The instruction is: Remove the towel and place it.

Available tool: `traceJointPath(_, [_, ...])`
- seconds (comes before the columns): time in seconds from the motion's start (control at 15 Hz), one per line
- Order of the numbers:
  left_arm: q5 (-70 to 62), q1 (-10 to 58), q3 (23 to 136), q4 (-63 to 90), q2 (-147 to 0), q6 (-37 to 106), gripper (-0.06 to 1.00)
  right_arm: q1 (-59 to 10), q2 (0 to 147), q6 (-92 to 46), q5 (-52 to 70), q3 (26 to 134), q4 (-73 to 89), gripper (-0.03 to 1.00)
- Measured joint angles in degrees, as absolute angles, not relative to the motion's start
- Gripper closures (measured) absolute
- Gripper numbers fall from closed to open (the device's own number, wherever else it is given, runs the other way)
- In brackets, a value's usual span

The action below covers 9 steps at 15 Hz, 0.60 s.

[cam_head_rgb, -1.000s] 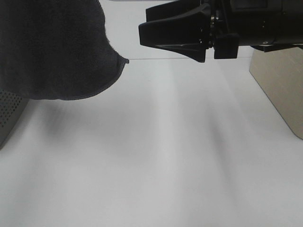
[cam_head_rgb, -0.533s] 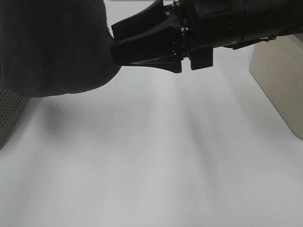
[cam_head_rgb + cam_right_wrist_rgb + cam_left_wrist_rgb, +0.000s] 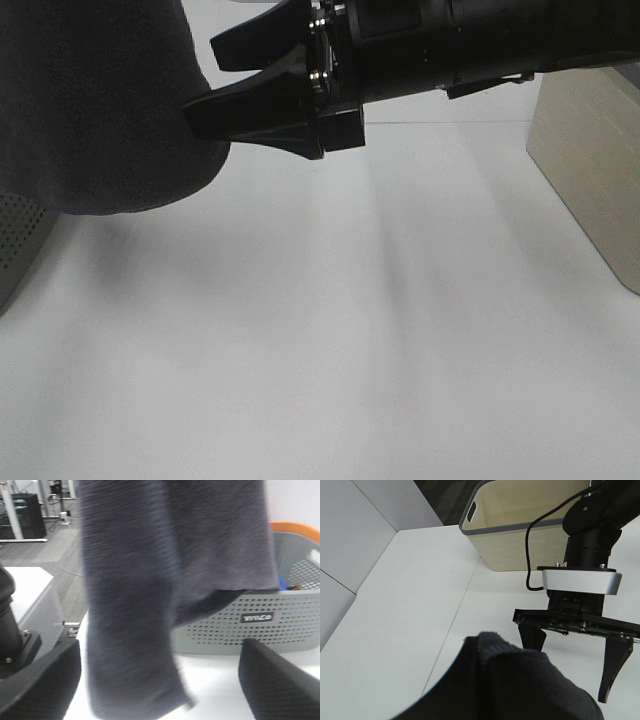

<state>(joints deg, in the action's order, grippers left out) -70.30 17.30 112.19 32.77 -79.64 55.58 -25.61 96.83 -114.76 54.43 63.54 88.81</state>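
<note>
The towel point(image 3: 95, 100), dark charcoal terry cloth, hangs in the air at the upper left of the exterior view. It fills the foreground of the left wrist view as a bunched fold point(image 3: 515, 685) that hides my left gripper's fingers; the cloth hangs from there. My right gripper point(image 3: 205, 82) reaches in from the right and stands open, with its tips at the towel's right edge. In the right wrist view the towel point(image 3: 150, 580) hangs between the two wide-apart fingers point(image 3: 40, 680), untouched by either. The left wrist view shows the right gripper point(image 3: 568, 672) open just behind the fold.
A grey perforated basket point(image 3: 260, 620) with an orange rim stands behind the towel; its corner point(image 3: 15, 245) shows at the left edge. A beige basket point(image 3: 590, 180) sits at the right, also seen as an open beige bin point(image 3: 520, 530). The white tabletop point(image 3: 330, 340) lies below.
My right gripper has travelled left across the table to the towel's edge and its jaws have spread wider. The towel's hanging corner has shifted slightly left.
</note>
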Motion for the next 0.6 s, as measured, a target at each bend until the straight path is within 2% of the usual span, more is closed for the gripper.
traceJointPath(0.2, [-70.3, 17.3, 112.2, 32.8, -79.6, 55.6, 0.94, -25.6, 96.8, -114.8, 54.5, 65.0, 88.8, 0.13])
traceJointPath(0.33, [-70.3, 17.3, 112.2, 32.8, -79.6, 55.6, 0.94, -26.0, 97.1, -114.8, 59.2, 66.1, 87.9, 0.13])
traceJointPath(0.6, [-70.3, 17.3, 112.2, 32.8, -79.6, 55.6, 0.94, -30.2, 103.3, -114.2, 64.5, 69.3, 84.5, 0.13])
